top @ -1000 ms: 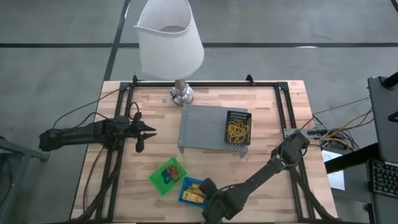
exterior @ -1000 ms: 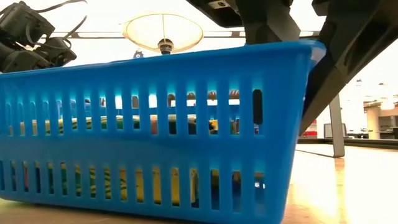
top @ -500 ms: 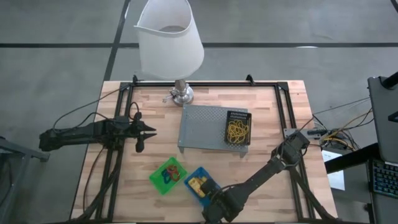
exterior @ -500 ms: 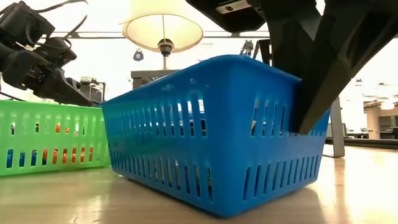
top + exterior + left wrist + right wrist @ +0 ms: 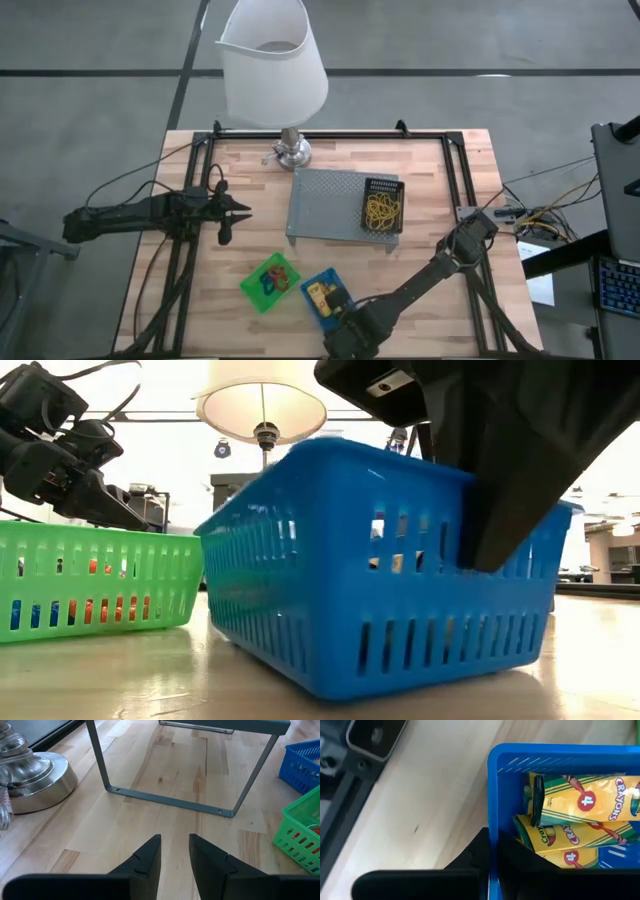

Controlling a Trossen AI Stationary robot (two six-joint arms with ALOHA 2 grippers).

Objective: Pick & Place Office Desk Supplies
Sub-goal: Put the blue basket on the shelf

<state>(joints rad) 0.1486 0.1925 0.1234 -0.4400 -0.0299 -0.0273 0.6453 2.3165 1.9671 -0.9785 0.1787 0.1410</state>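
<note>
Pale wooden tabletop with a black frame around it; grey floor beyond. Right gripper sits at the near edge of the table, fingers pinched tight on the wall of the blue bin — one finger inside, one outside, as the right wrist view shows. Inside the bin, just ahead of the fingers, lie yellow crayon packs. Green bin stands just to the left of the blue one, holding small red and blue bits. Left gripper hovers well away over the table's left side, fingers a narrow gap apart, nothing between them. Farther back from the right gripper: grey mesh tray carrying a black bin of yellow rubber bands; white-shaded lamp behind.
</note>
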